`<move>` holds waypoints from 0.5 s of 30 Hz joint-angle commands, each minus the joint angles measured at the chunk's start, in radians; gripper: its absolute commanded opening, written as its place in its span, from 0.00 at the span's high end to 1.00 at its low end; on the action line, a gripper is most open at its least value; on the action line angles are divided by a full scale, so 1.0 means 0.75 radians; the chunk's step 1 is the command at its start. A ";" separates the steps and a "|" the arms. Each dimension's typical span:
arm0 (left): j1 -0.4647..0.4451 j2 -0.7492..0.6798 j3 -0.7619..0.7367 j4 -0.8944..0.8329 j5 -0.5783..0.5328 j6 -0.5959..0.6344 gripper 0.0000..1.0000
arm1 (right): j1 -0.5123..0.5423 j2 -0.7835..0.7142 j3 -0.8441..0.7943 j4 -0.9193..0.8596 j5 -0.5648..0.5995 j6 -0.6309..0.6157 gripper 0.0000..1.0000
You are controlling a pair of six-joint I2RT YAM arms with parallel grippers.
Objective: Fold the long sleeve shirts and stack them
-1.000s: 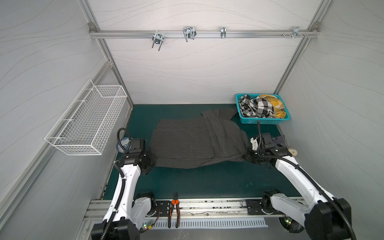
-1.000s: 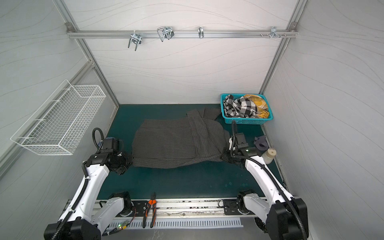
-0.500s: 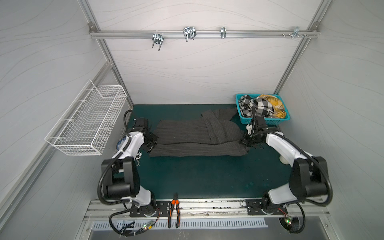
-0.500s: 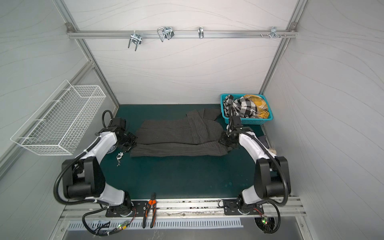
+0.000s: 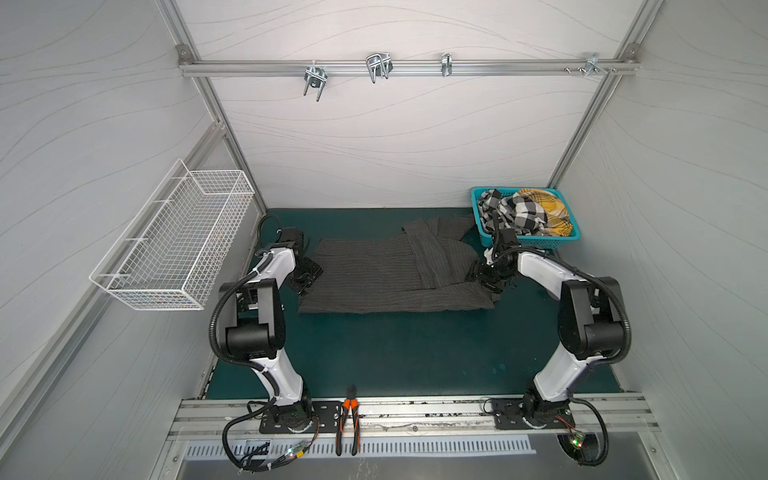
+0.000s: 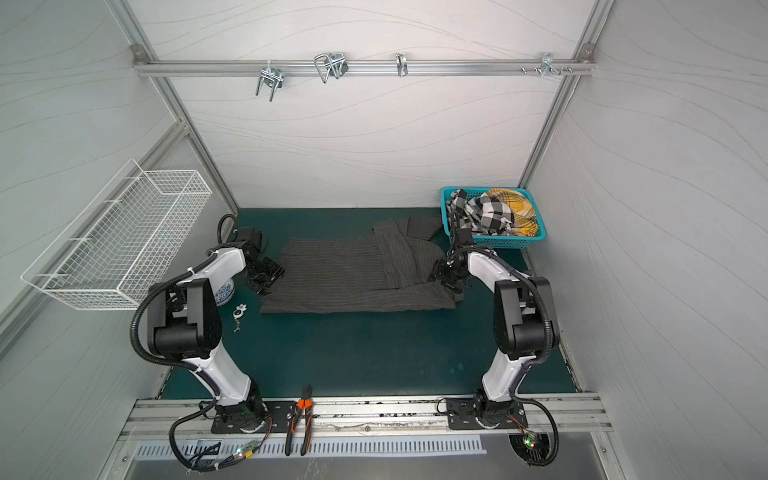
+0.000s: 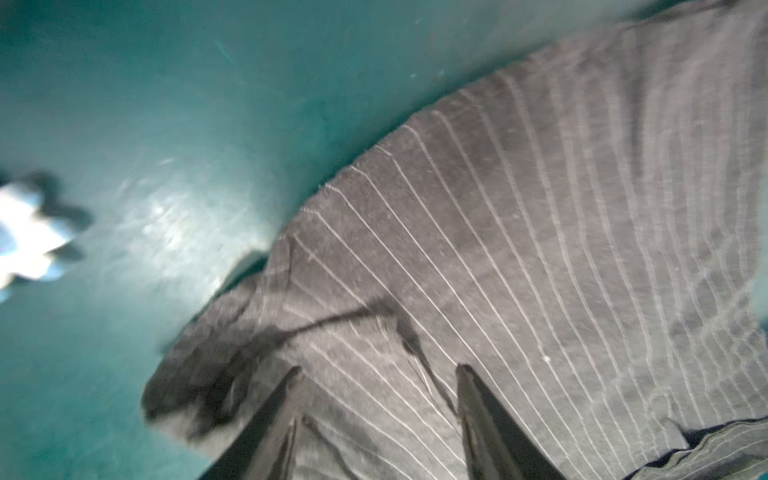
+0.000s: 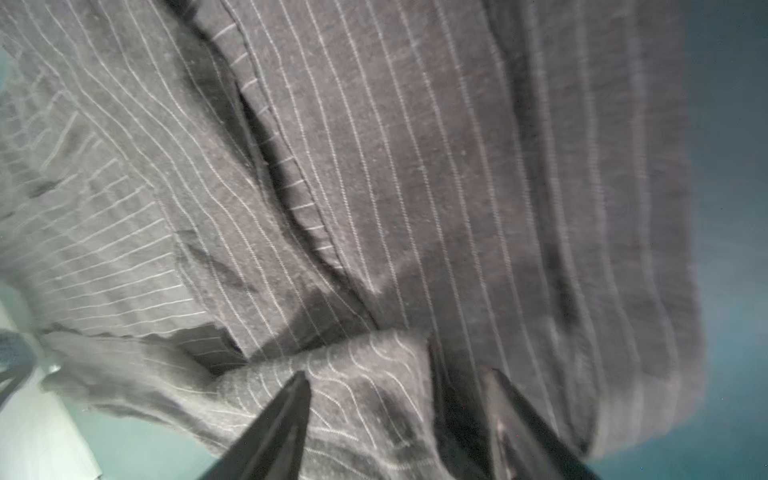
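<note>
One long sleeve shirt (image 5: pixel 386 274) (image 6: pixel 353 278), dark charcoal with thin pale pinstripes, lies on the green mat folded over on itself along its length, with a sleeve laid across its right part. My left gripper (image 5: pixel 309 276) (image 6: pixel 266 276) hovers at the shirt's left edge. In the left wrist view, the left gripper (image 7: pixel 379 370) is open over flat striped cloth (image 7: pixel 498 249). My right gripper (image 5: pixel 484 280) (image 6: pixel 446 278) is at the shirt's right edge. In the right wrist view, the right gripper (image 8: pixel 397 374) is open, with a loose bunched fold (image 8: pixel 374 166) lying between the spread fingers.
A teal basket (image 5: pixel 536 242) holding checked and yellow clothes stands at the back right, close behind the right arm. A white wire basket (image 5: pixel 174 249) hangs on the left wall. A small white flower-shaped trinket (image 6: pixel 240 309) and a blue-and-white cup (image 6: pixel 224 291) sit left of the shirt. Orange-handled pliers (image 5: pixel 348 419) lie on the front rail.
Both grippers carried the shirt's near edge toward the back, folding the shirt over itself. They then moved slightly farther toward the back, opened and let go of the cloth.
</note>
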State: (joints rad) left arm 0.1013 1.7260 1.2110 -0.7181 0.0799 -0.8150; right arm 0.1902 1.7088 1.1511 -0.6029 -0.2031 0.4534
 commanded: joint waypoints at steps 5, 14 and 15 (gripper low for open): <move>-0.145 -0.248 -0.222 0.036 -0.052 -0.042 0.52 | 0.056 -0.232 -0.105 -0.071 0.105 0.015 0.37; -0.148 -0.144 -0.372 0.160 0.075 -0.013 0.81 | 0.103 -0.115 -0.121 -0.058 0.039 -0.014 0.60; -0.148 -0.147 -0.368 0.154 0.067 0.004 0.82 | 0.127 -0.136 -0.097 -0.065 0.062 -0.019 0.57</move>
State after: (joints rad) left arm -0.0113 1.6306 0.9085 -0.6376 0.1280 -0.8360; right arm 0.2501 1.6375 1.0389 -0.6285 -0.1684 0.4496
